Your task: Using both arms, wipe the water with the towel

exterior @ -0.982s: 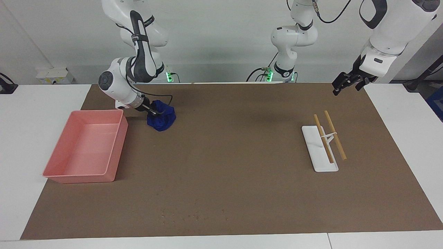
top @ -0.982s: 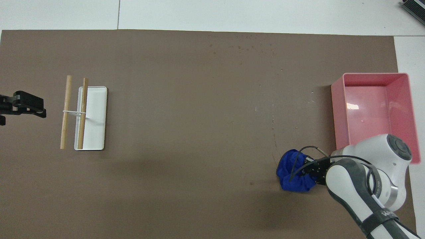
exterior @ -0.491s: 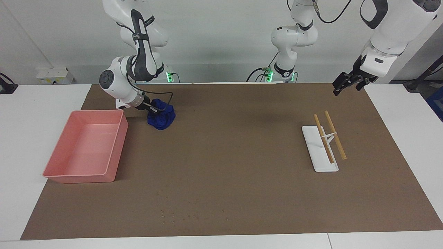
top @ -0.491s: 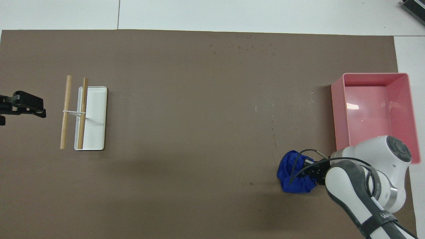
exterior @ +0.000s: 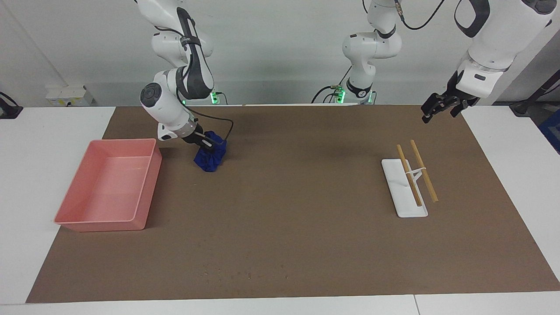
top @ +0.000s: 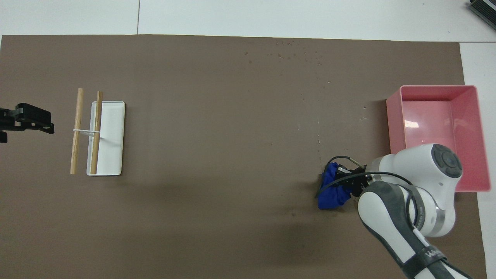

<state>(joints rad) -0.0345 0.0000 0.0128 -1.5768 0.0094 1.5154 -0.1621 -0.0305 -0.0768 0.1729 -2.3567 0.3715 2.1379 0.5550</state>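
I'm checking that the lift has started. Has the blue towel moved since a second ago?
Yes. The towel, gripped by the right gripper, has shifted away from the pink tray toward the table's middle and now hangs narrower.

Hardly any writing to be seen from here. The right arm (top: pixel 410 228) carries a few pale letters on the dark band of its forearm, low in the overhead view, too small and cut off to read. Nothing else bears a legible label.
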